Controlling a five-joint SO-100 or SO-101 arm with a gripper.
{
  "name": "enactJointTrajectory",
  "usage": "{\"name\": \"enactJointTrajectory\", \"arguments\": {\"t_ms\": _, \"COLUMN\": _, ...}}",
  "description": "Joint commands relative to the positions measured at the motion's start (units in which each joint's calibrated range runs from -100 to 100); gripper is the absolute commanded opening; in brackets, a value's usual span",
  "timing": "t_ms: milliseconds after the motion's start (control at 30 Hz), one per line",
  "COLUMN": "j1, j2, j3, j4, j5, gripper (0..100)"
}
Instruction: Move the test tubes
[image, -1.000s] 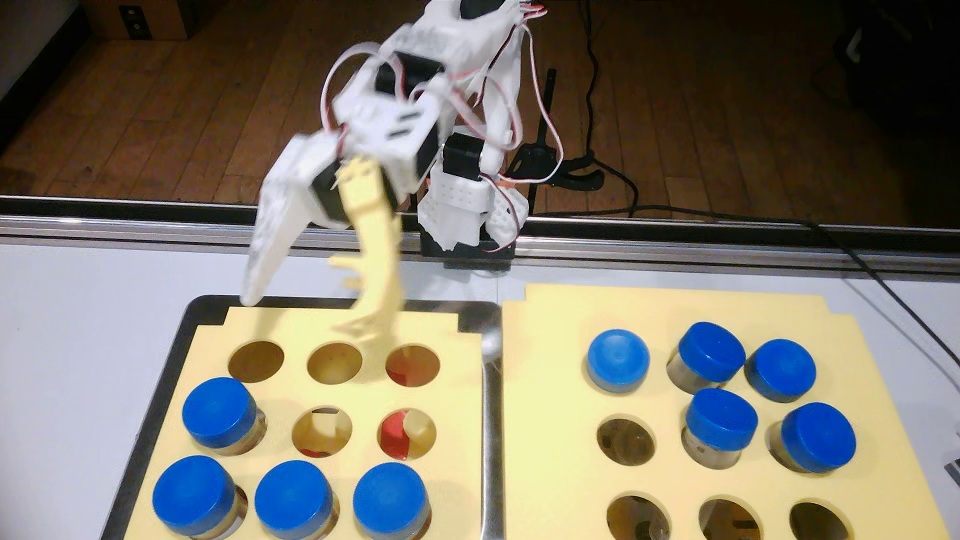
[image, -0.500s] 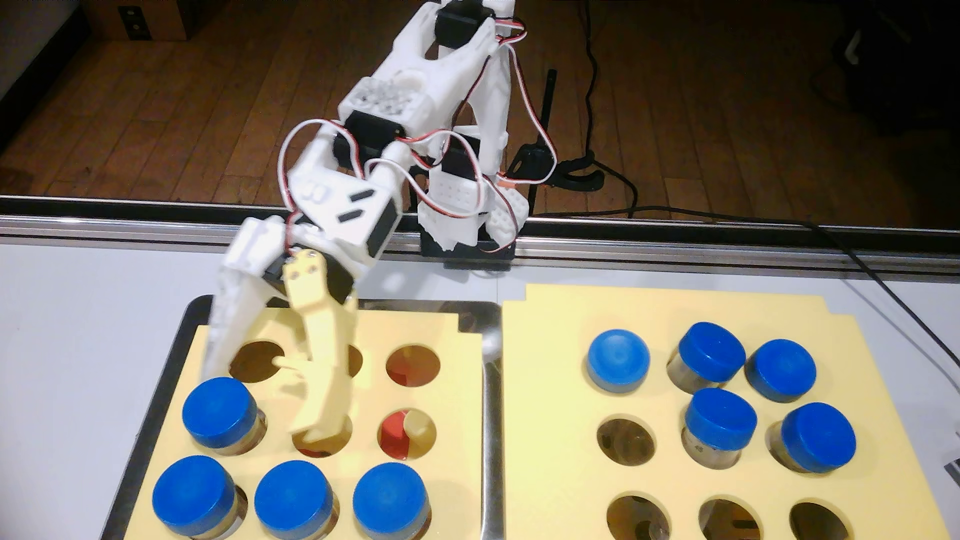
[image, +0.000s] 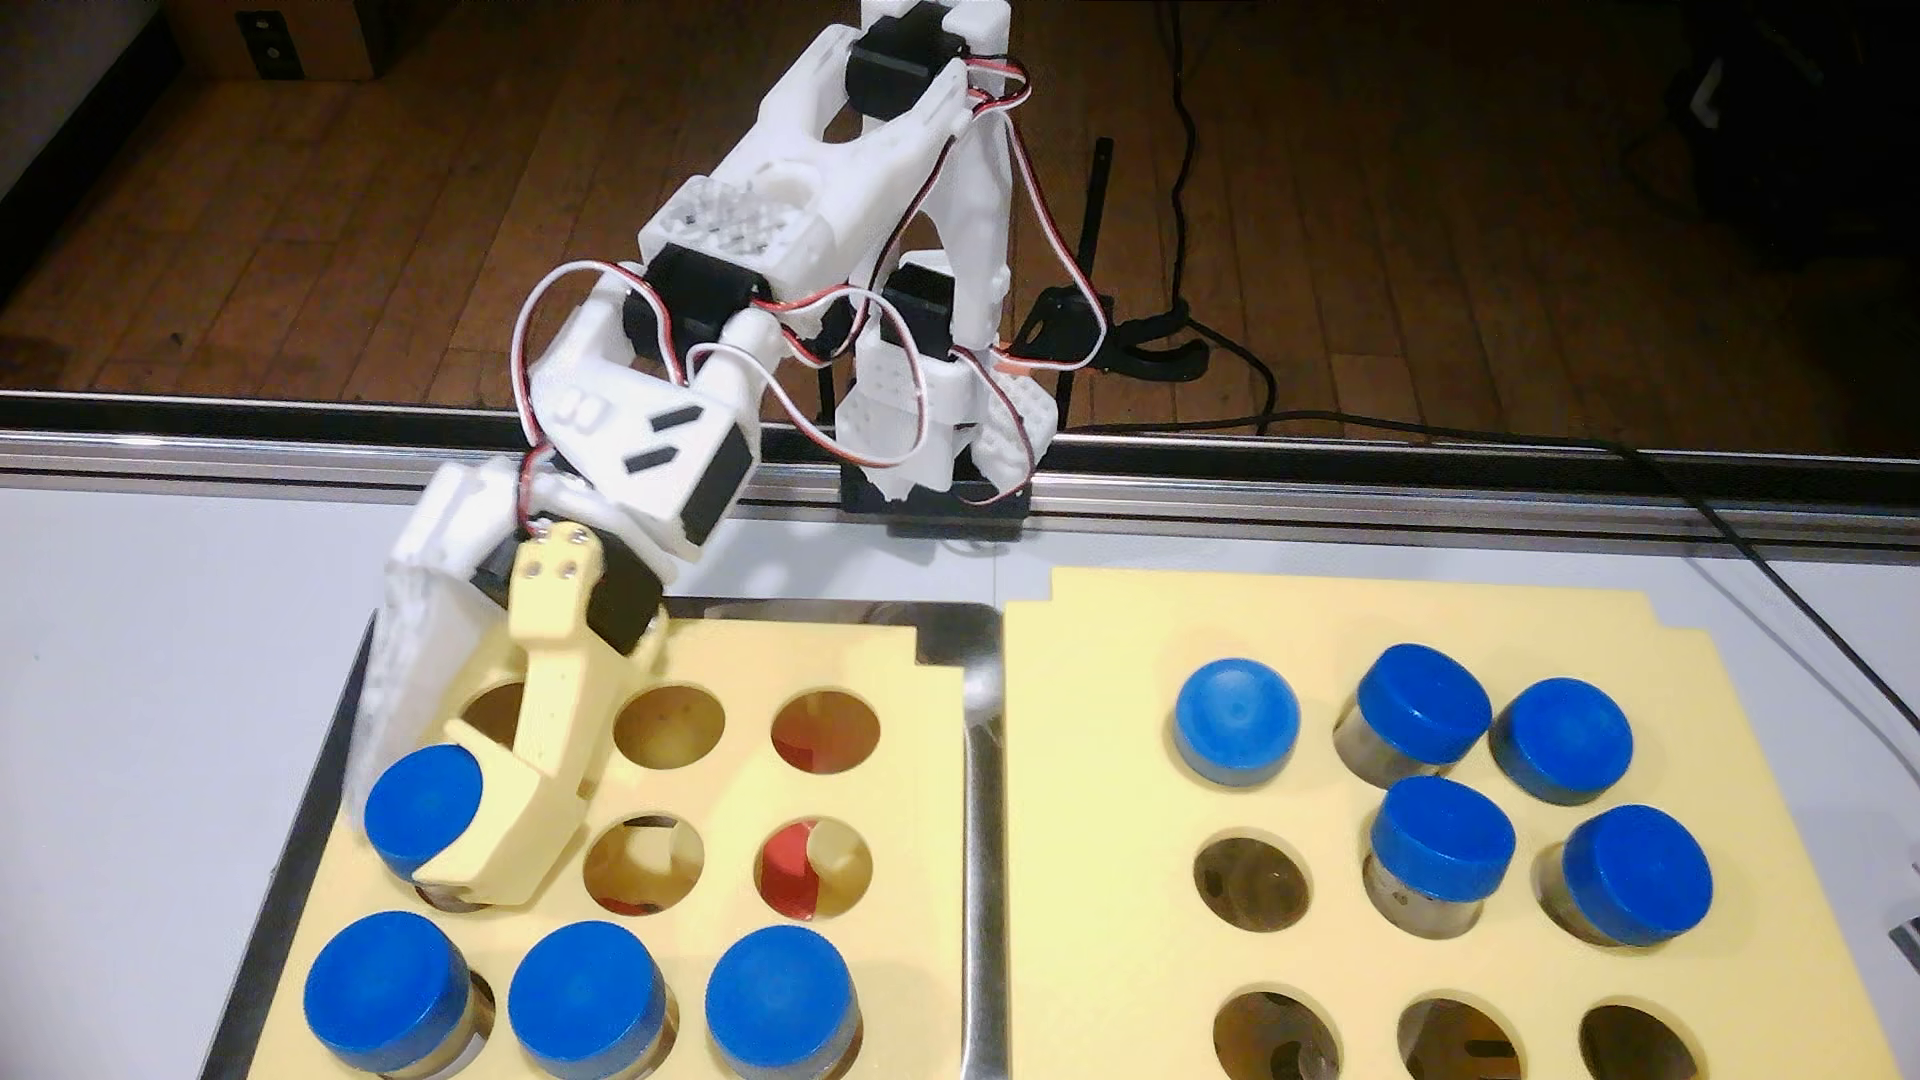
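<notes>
Wooden flooring is showing beyond the white table (image: 156, 644), where two yellow foam racks (image: 1101, 748) are sitting side by side. Since half a second ago the gripper (image: 400, 820) has been dropping onto the middle-row test tube (image: 421, 805) in the left rack; its white and cream fingers are now closing narrowly round the blue cap, seemingly gripping it, so a lift looks imminent. Three tubes are waiting below, five are standing in the right rack
</notes>
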Motion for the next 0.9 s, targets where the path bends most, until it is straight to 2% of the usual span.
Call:
{"name": "enactJointTrajectory", "arguments": {"t_ms": 0, "j1": -1.0, "j2": -0.6, "j3": -2.8, "j4": -0.8, "j5": 0.2, "gripper": 17}}
{"name": "enactJointTrajectory", "arguments": {"t_ms": 400, "j1": -3.3, "j2": -0.8, "j3": -5.2, "j4": -0.8, "j5": 0.2, "gripper": 17}}
{"name": "enactJointTrajectory", "arguments": {"t_ms": 567, "j1": -3.3, "j2": -0.9, "j3": -6.8, "j4": -0.8, "j5": 0.2, "gripper": 10}}
{"name": "enactJointTrajectory", "arguments": {"t_ms": 667, "j1": -3.4, "j2": -1.0, "j3": -9.7, "j4": -0.8, "j5": -0.1, "gripper": 9}}
{"name": "enactJointTrajectory", "arguments": {"t_ms": 867, "j1": -3.4, "j2": -13.3, "j3": -20.8, "j4": -0.7, "j5": -0.1, "gripper": 9}}
